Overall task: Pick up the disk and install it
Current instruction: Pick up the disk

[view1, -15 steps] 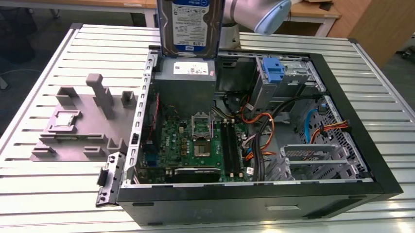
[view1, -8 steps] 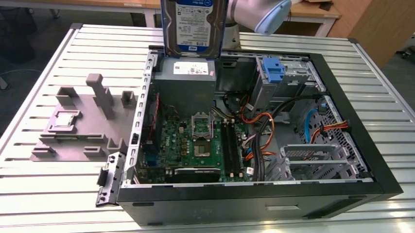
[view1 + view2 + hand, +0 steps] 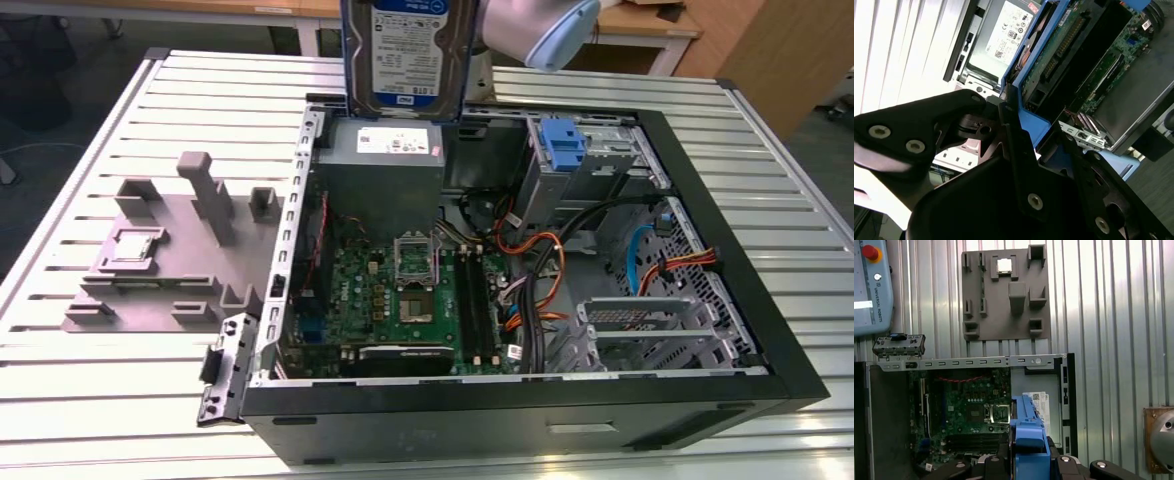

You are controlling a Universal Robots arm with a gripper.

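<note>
Where the slatted table (image 3: 107, 400) spreads, gripper (image 3: 1031, 462) clasps disk (image 3: 407, 50).

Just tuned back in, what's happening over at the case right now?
The arm's gripper is shut on the disk, clamping it by its blue carrier rails. It holds the disk upright on edge above the open computer case, roughly over the grey power supply box. The disk is not yet seated in any bay. The blue caddy is above the case, fitted on the disk.
</note>
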